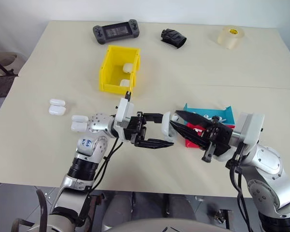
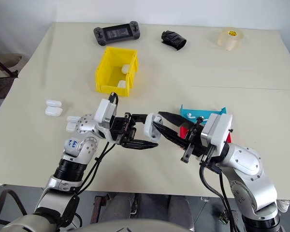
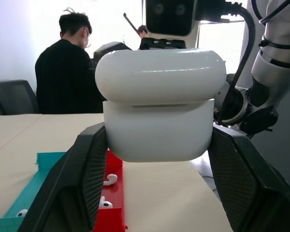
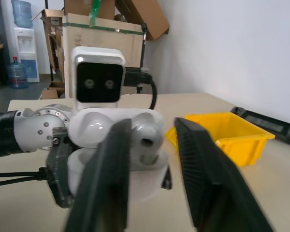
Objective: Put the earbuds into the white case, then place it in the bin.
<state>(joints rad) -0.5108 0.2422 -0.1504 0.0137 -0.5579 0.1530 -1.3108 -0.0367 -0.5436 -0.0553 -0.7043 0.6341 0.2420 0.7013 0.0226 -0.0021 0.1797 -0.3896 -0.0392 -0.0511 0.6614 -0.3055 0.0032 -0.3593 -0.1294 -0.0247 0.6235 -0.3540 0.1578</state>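
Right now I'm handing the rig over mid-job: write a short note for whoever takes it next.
Left gripper: shut on a white case, held above the table; its lid is open.
Right gripper: fingers apart, right at that case, holding nothing that can be made out.
Yellow bin: already holds two white cases.
Loose earbuds lie in the red and teal trays.
Two more cases wait on the table.
Left: drop the held case in the bin, then fill the rest.

The left hand (image 1: 160,131) hides the white case's (image 3: 158,108) sides; its inside shows in the right wrist view
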